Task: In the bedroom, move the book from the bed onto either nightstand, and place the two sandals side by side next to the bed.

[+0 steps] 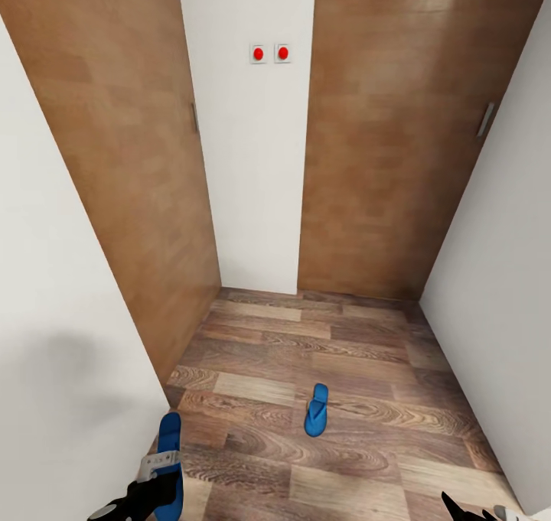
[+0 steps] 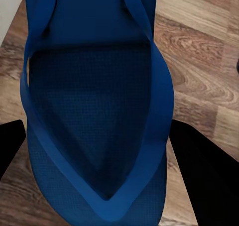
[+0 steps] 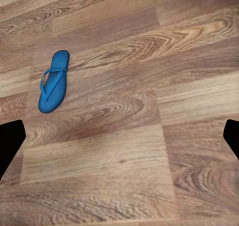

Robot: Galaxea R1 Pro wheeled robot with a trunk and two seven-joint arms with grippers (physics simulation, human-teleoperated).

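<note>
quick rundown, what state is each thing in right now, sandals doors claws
near sandal: between the left claw's fingers, strap side up
far sandal: flat on the floor, strap side up, untouched
left claw: around the near sandal, grip not certain
right claw: open, empty, above bare floor
left door: closed
right door: closed

Two tall brown wooden doors are standing at the far end of the space: the left door (image 1: 115,161) is angling along the left side, and the right door (image 1: 398,131) is facing forward. Each is carrying a slim grey handle (image 1: 485,119) near one edge. Between them a narrow white wall strip (image 1: 252,184) is running down to the floor, bearing two small white plates with red round buttons (image 1: 270,53) sitting side by side, high up.
</note>
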